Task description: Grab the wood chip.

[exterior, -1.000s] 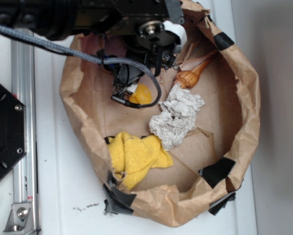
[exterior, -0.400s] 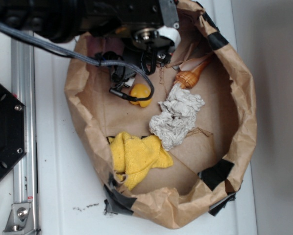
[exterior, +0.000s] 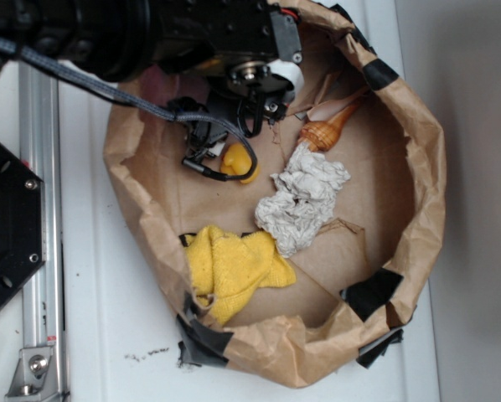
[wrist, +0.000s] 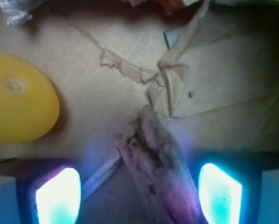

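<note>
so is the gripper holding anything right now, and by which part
Nothing is held. The gripper is open, its two glowing fingers apart on either side of the flat dark brown wood chip, which lies on the paper between them.

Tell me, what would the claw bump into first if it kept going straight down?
Most likely the wood chip. In the wrist view it lies between the open claw's fingers, on the brown paper. How far off it is can't be told.

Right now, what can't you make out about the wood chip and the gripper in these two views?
- Exterior view: the wood chip is hidden under the arm; the gripper's fingertips too.
- Wrist view: the wood chip runs off the bottom edge, near end unseen.
- Wrist view: the gripper pads glare blue-white; contact with the chip can't be judged.
</note>
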